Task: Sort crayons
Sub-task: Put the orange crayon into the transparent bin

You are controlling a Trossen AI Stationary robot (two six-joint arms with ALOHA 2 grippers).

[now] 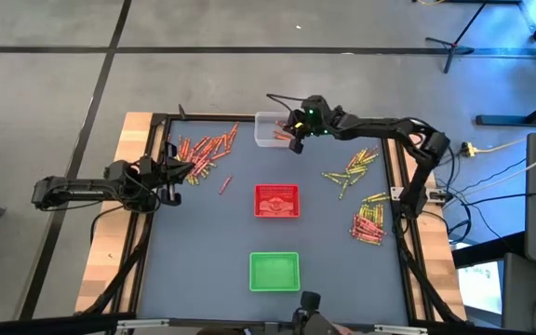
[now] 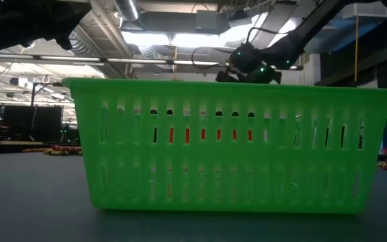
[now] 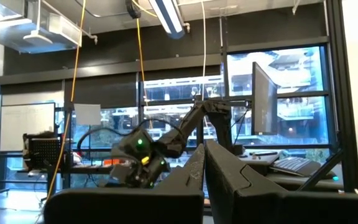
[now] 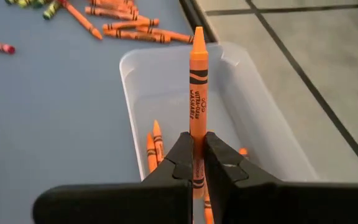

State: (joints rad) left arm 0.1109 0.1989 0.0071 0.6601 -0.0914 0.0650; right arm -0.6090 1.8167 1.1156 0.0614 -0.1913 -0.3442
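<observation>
Right wrist view shows the right gripper [image 4: 197, 163] pinching an orange crayon [image 4: 197, 93] above the clear tray [image 4: 145, 74] at the table's far edge. Released tilted, it might bounce out. Left gripper [image 3: 204, 177], closed and empty, waits at left.

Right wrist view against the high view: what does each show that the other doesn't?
Only the right wrist view: the right gripper's jaws shut on an orange crayon. Only the high view: the red tray, green tray, and left gripper by the table's edge. Both: the clear tray and scattered orange crayons.
</observation>
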